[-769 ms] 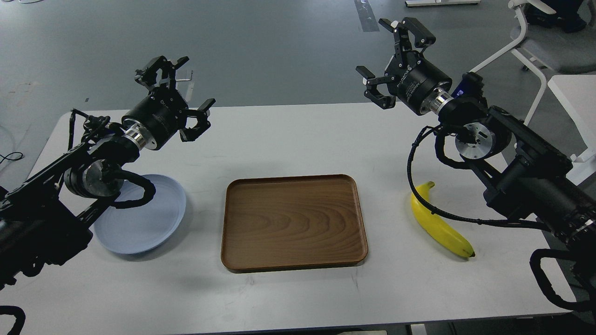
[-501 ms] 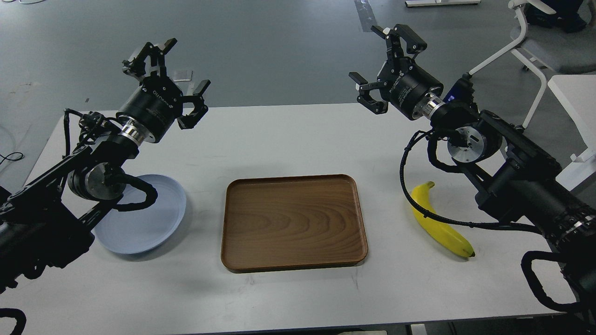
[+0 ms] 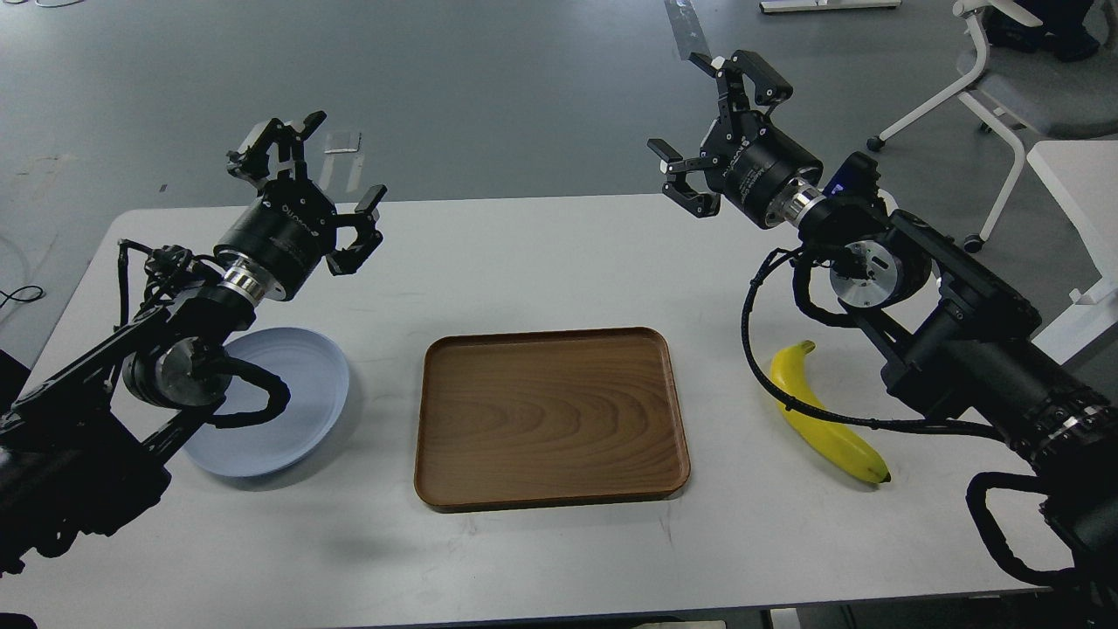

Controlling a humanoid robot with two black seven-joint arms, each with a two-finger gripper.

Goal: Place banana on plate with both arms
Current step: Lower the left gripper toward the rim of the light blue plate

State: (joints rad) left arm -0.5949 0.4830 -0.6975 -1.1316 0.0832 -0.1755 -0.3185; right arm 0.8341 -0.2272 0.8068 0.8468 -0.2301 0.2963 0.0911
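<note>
Head view: both hands raised and spread, nothing gripped, banana untouched.

Banana (image 3: 824, 418) lay on the white counter (image 3: 541, 253) at right of frame, beside the wooden tray (image 3: 550, 418); plate (image 3: 288, 411) sat at left, partly under the left arm. Right hand (image 3: 712, 127) hung open at upper right, well above and apart from the banana; left hand (image 3: 306, 196) was open too. Likely best approach: lower the right hand over the fruit's middle, fingers across its curve, avoiding a snag from the arm's own hanging cable.
</note>
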